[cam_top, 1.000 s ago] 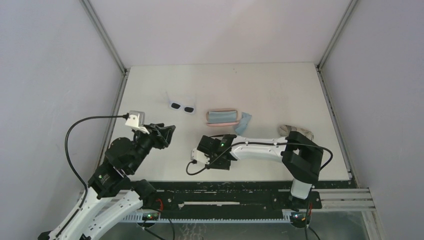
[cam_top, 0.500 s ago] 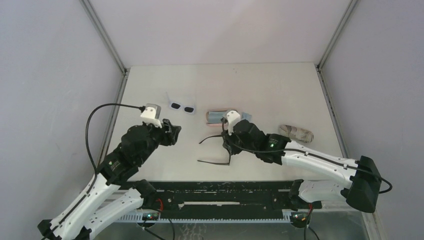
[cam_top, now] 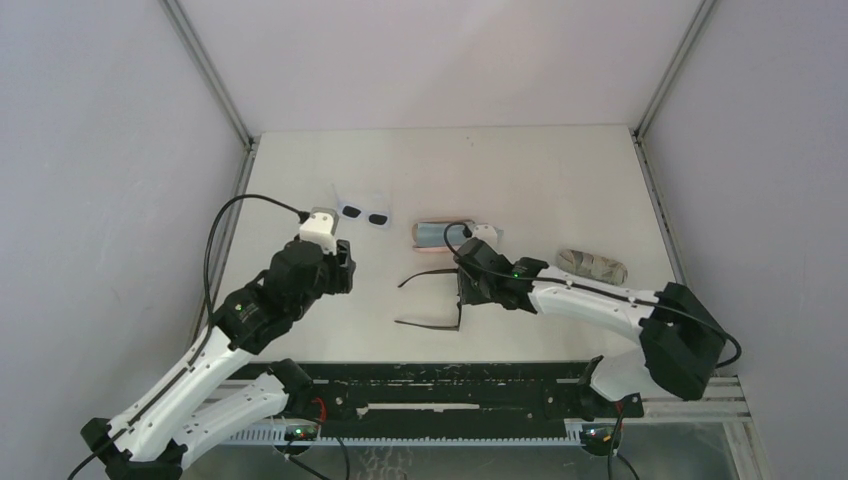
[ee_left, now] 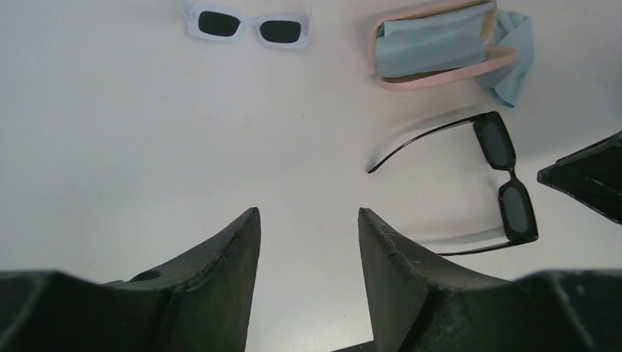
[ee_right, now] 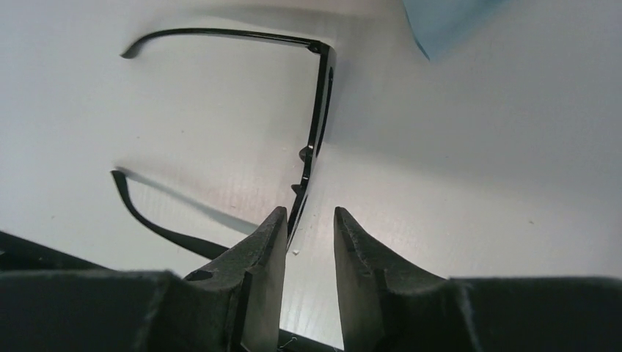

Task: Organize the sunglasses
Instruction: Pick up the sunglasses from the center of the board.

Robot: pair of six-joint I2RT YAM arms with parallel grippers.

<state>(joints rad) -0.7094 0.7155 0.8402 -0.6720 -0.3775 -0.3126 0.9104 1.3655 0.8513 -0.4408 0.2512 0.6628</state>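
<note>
Black sunglasses (ee_left: 510, 176): glossy black frame, dark rectangular lenses, thin arms unfolded and pointing toward 9 o'clock; they sit at 6 o'clock from the centre of the table (cam_top: 560, 180).
White sunglasses (cam_top: 363, 212): white frame, small dark lenses facing up; lying at 10 o'clock from the centre, well apart from the black pair.

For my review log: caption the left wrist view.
Open left gripper above table; white sunglasses, pink case and black sunglasses lie ahead.

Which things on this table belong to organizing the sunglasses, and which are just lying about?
Part of the job:
- black sunglasses
- white sunglasses
- pink case
- grey patterned pouch

Just lying about:
- light-blue cloth
</note>
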